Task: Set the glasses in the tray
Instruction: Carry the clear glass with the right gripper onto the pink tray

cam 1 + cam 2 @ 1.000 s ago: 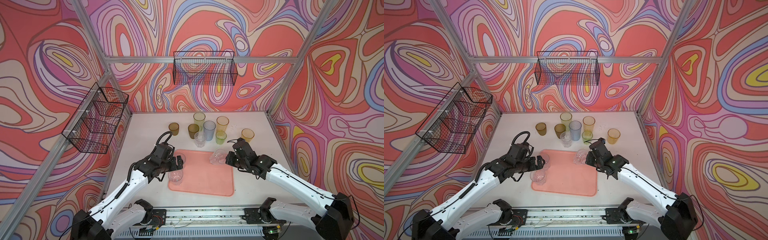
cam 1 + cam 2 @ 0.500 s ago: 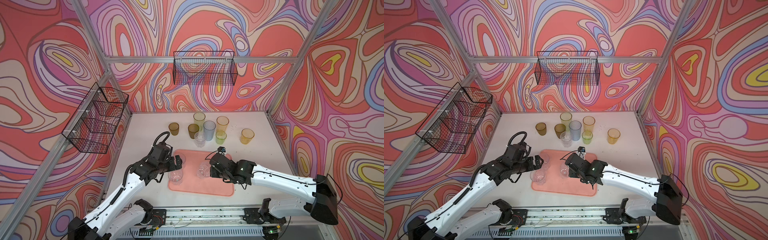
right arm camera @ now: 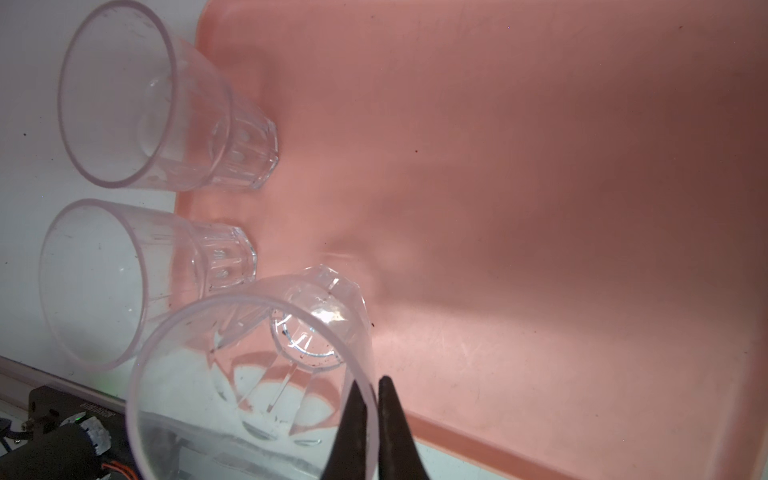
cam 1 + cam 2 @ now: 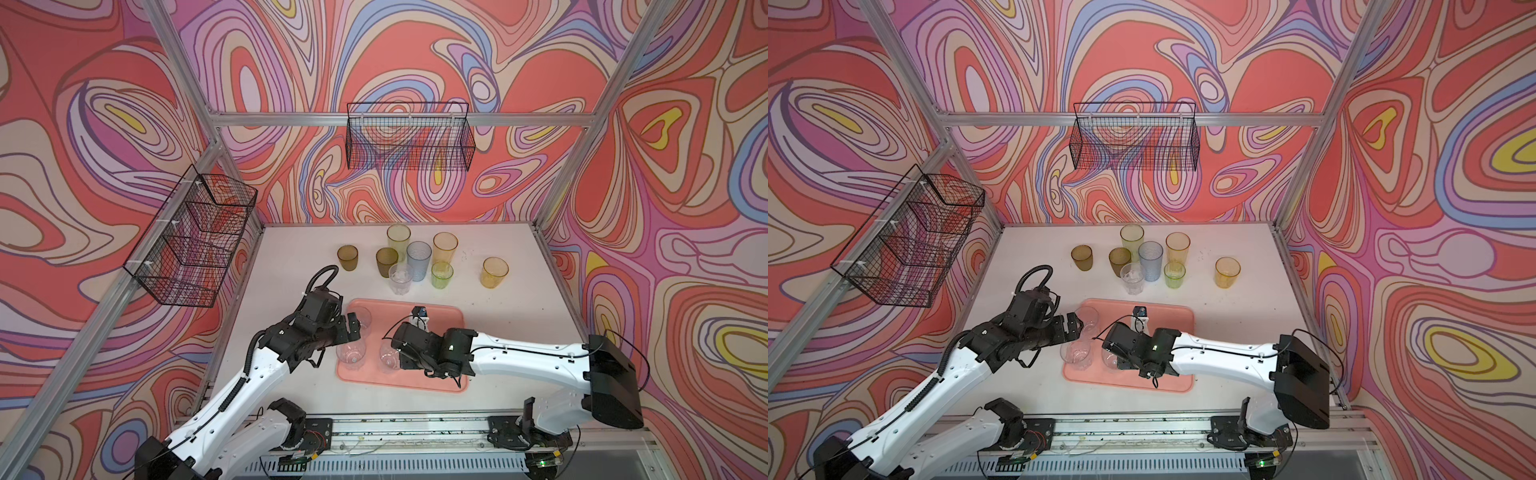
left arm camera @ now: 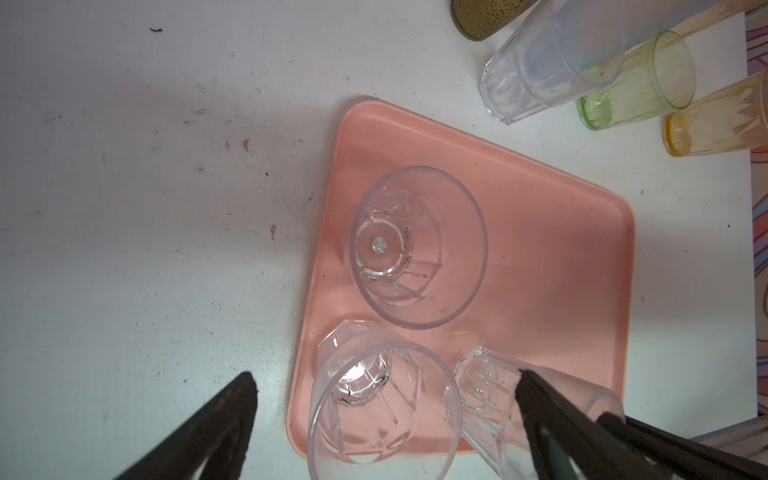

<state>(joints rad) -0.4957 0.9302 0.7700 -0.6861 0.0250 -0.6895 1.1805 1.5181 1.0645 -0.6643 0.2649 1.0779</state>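
On the salmon tray (image 4: 440,332), right pincer (image 3: 375,384) nips a clear faceted glass (image 3: 249,365), perhaps tilted; left pincer (image 5: 384,380) gapes empty.

Robotics lab: enclosed 2-arm test cell
Alu extrusion frame (image 4: 291,119) boxes in a white bench top (image 4: 299,257); walls (image 4: 415,62) are printed swirl-pattern panels; 2 white/black robot arms, left arm (image 4: 249,382) & right arm (image 4: 528,355), sit on a metal rail (image 4: 415,426) at the front edge w/ bare wiring & circuit boards (image 4: 297,456) exposed; black wire baskets hang at back (image 4: 409,143) & on the left side (image 4: 191,241)
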